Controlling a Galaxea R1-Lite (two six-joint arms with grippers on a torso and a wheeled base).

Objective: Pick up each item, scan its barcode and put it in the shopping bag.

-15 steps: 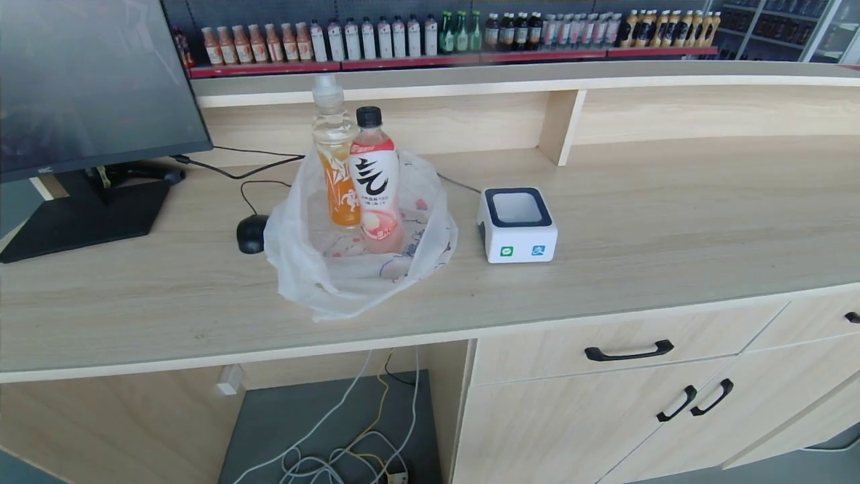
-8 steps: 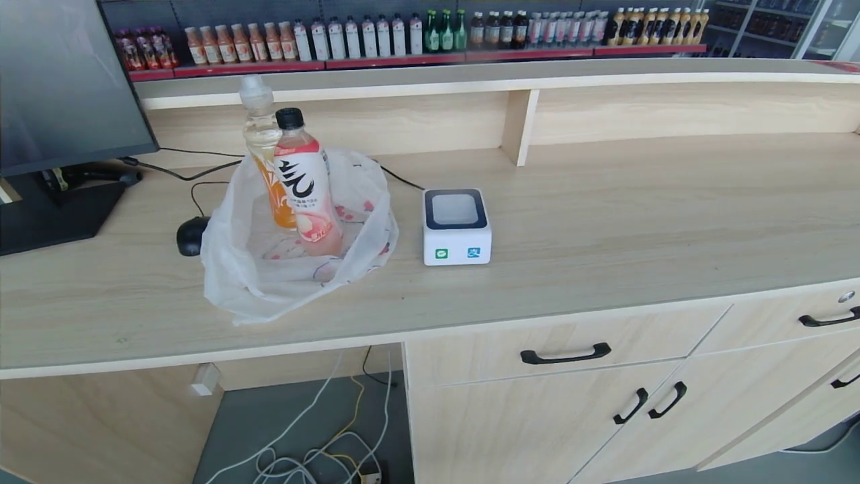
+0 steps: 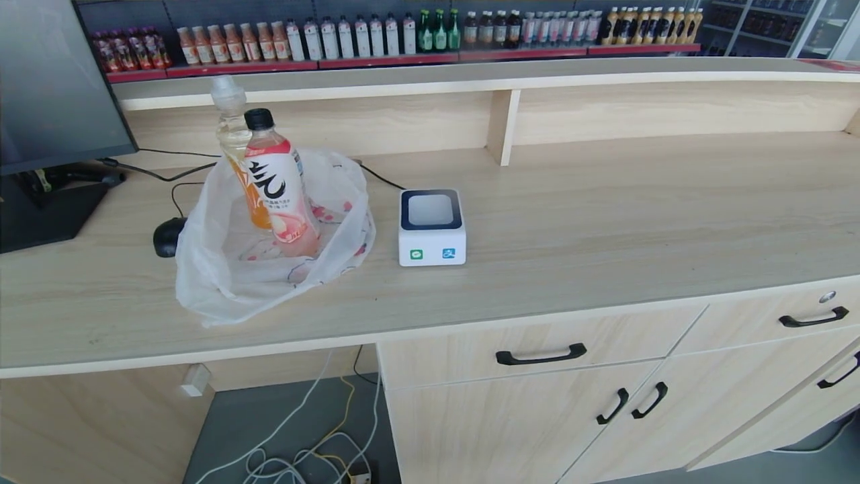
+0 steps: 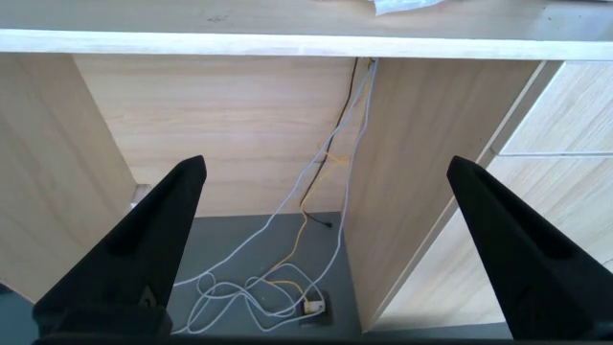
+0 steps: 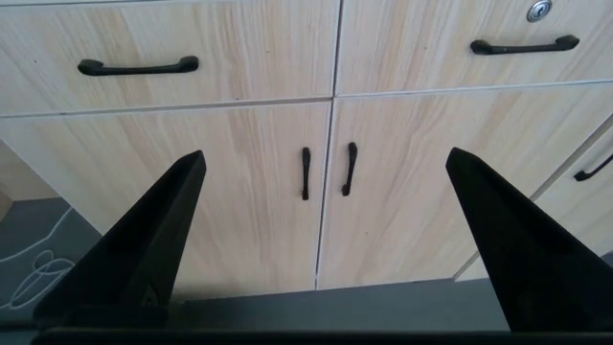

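Here, a light wooden counter (image 3: pixel 605 215) is carrying everything, with a black flat monitor (image 3: pixel 47 81) standing at its left end and a row of drink bottles (image 3: pixel 403 33) lining the red shelf behind. A translucent white plastic shopping bag (image 3: pixel 222 282) is slumping open on the counter. A black computer mouse (image 3: pixel 166 236) is lying just beside its left side, and a white square barcode scanner (image 3: pixel 431 227) with a dark-rimmed window is sitting just to its right. The bag is holding two upright bottles close together: a pink peach-drink bottle (image 3: pixel 275 188) with a black cap in front, and a clear orange-labelled bottle (image 3: pixel 232 131) with a pale cap right behind it. Both grippers are sitting above counter height. The left gripper (image 4: pixel 326 163) is gaping wide and gripping nothing, facing loose white and yellow cables (image 4: pixel 356 101) in the open bay under the counter. The right gripper (image 5: pixel 325 153) is likewise spread wide and empty, facing pale wooden cabinet doors (image 5: pixel 239 192) with black handles.
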